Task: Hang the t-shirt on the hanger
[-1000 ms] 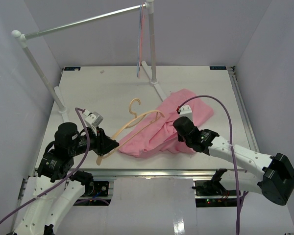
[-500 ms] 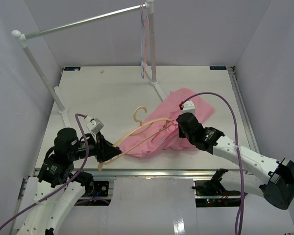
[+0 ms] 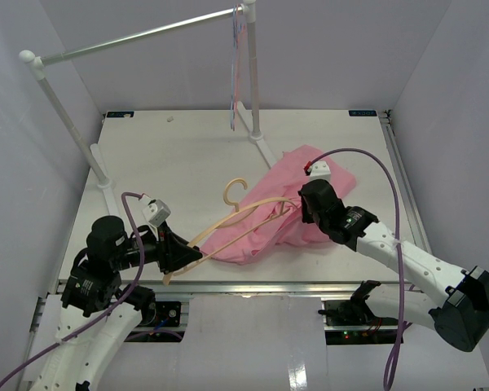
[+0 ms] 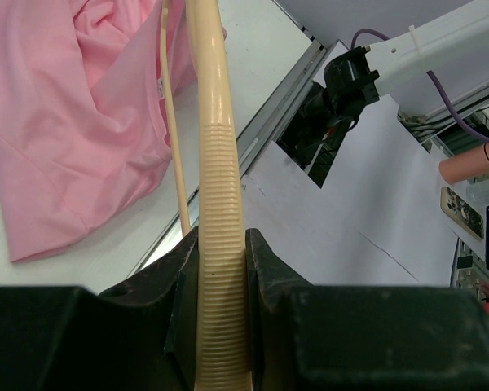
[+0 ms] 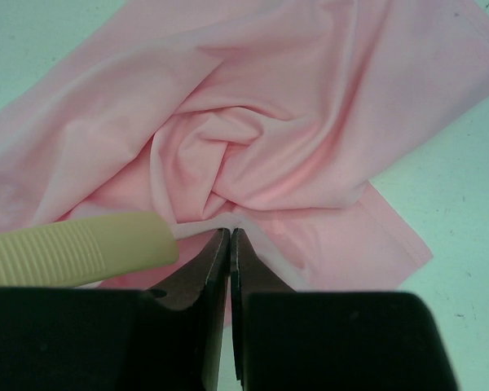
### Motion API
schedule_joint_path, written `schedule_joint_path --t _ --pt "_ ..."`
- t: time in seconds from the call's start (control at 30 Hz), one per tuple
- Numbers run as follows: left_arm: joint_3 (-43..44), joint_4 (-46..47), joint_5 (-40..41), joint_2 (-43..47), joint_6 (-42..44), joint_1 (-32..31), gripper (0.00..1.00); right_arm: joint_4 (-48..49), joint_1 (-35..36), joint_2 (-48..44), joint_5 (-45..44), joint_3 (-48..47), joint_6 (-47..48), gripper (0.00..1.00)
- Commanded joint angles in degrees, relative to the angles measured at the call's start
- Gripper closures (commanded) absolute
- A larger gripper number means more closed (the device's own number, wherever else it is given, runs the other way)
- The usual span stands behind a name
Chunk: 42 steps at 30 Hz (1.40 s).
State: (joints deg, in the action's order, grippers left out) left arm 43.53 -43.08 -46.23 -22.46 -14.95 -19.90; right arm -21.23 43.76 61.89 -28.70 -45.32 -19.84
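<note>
Left hand (image 3: pixel 182 256), lower left of the top view: shut firmly on the ribbed end of the hanger (image 3: pixel 238 212). In the left wrist view both fingers are seen pressed against the ribbed wood (image 4: pixel 218 244).

The hanger is held tilted, running up and right from that hand. Its hook (image 3: pixel 235 189) sits mid-frame and its far arm reaches into the cloth.

The t-shirt (image 3: pixel 265 232) is bunched on the worktop (image 3: pixel 171 155), right of centre in the top view. It is not yet on the hanger.

Right hand (image 3: pixel 300 213): jaws closed down to a thin slit. In the right wrist view a pale hem of the t-shirt (image 5: pixel 269 122) appears pinched at the tips (image 5: pixel 230 236). The hanger's far end (image 5: pixel 73 248) lies just beside them, at the lower left of that frame. Whether this end is inside the cloth or only against it cannot be told.

Step judged in hand: threading the first hanger arm into an opening of the shirt.

Next move, as judged: the pinched hem is to be let go. The cloth is soft and may fold shut or snag on the ribs.
</note>
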Motion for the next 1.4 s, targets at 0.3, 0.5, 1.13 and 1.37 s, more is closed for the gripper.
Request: schedule_joint_path --t 0.3,0.5,1.13,1.37 --pt "-0.9 3.6 -2.3 0.3 -0.2 -0.2 1.0 0.4 -2.5 -1.1 3.3 -2.8 2.4 0.92" --pt "-2.5 5.1 -3.4 -1.7 -0.7 -0.2 1.0 0.5 -2.7 -0.5 2.9 -3.5 2.8 0.92" --pt "0.2 8.4 -6.9 -7.4 -0.7 -0.2 1.0 0.2 -2.7 -1.9 8.9 -7.2 6.6 0.92" --pt "1.2 11.4 -5.9 -9.6 -1.0 -0.2 1.0 -1.0 -2.7 -4.6 13.9 -9.0 6.4 0.92"
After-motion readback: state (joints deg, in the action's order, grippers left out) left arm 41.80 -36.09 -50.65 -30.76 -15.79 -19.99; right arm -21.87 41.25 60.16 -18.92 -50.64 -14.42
